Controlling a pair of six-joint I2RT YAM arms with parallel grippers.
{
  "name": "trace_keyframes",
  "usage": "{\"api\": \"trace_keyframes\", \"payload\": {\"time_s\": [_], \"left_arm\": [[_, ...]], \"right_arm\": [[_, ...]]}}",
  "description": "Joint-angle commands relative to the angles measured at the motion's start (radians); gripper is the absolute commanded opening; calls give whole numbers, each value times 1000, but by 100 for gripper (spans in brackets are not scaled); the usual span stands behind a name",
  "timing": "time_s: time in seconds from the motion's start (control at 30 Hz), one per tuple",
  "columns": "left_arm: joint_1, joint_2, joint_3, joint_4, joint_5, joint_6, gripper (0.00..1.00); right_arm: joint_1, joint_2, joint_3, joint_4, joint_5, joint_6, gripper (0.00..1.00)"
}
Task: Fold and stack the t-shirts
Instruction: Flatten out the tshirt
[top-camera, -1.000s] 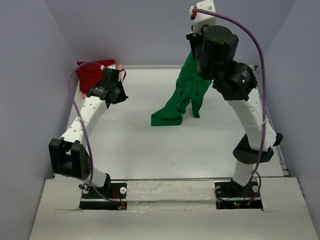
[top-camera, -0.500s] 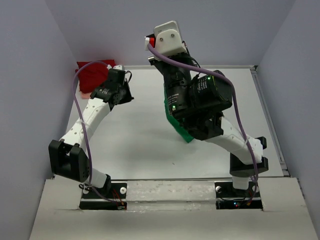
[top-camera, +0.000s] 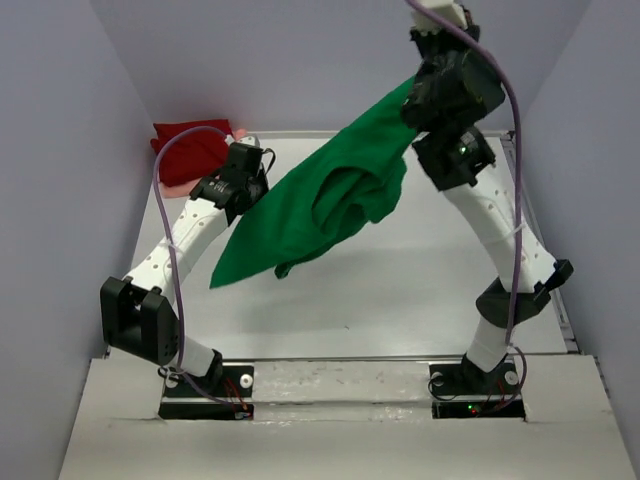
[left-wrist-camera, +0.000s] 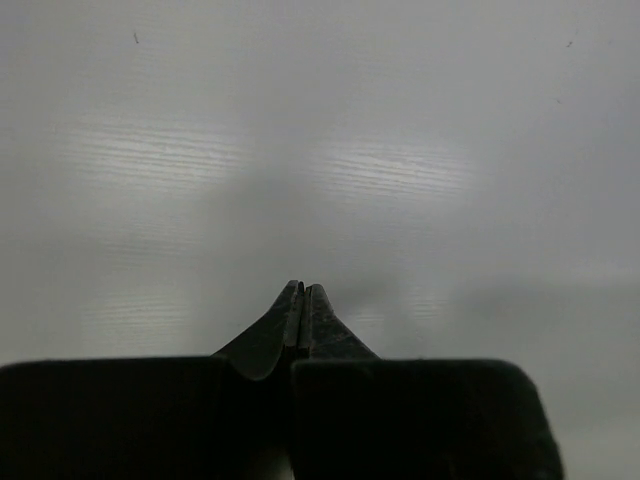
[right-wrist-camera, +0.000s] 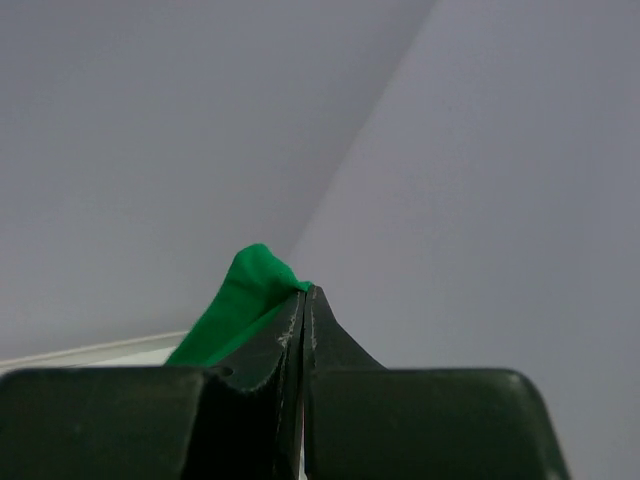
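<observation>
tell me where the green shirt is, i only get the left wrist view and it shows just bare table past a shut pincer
Observer: The green shirt hangs from the right pincer, held high over the far right of the table.
Operator: is it gripped properly
Observer: The right wrist view shows the jaws shut on a bunched fold of green cloth.
Operator: any other shirts in sight
Observer: A dark red shirt lies folded in the table's far left corner.
</observation>
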Motion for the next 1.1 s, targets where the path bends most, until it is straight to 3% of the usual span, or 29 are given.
{"api": "trace_keyframes", "payload": {"time_s": [0.0, 0.1, 0.2, 0.3, 0.4, 0.5, 0.6, 0.63, 0.7, 0.77, 0.83, 0.93, 1.03, 1.07], "left_arm": [[-7, -23, 51, -25, -39, -4, 4], [-8, -47, 50, -41, -58, 2, 4], [-8, -82, 50, -54, -69, 9, 4], [-7, -113, 53, -67, -84, 14, 5], [-8, -126, 50, -68, -102, 19, 6], [-7, -113, 33, -53, -82, 13, 6], [-7, -99, -1, -25, -55, -7, 6], [-7, -96, -7, -22, -65, -18, 6], [-7, -99, -21, -34, -171, -65, 4], [18, -113, -21, -33, -252, -96, 3], [47, -119, -7, -16, -275, -99, 3], [70, -81, 73, -16, -418, -75, 3], [114, 21, 258, -95, -434, -8, 6], [127, 120, 386, -122, -409, 17, 5]], "right_arm": [[-265, -66, -34, -369, -147, 454, 0], [-372, -25, -77, -493, -181, 524, 0], [-466, 30, -82, -729, -352, 778, 0], [-467, 61, -91, -813, -377, 851, 0], [-373, 71, 24, -840, -393, 852, 0], [-166, 68, 105, -698, -269, 680, 0], [43, 72, 72, -413, -85, 387, 0], [88, 71, 50, -239, -21, 230, 0], [199, 74, 18, -47, 27, 53, 0], [266, 78, 35, 26, 46, -20, 0], [277, 71, 35, 87, 49, -80, 0], [277, 35, 10, 91, 34, -86, 0], [268, 12, -2, 91, 32, -82, 0], [268, 2, -10, 98, 29, -91, 0]]}}
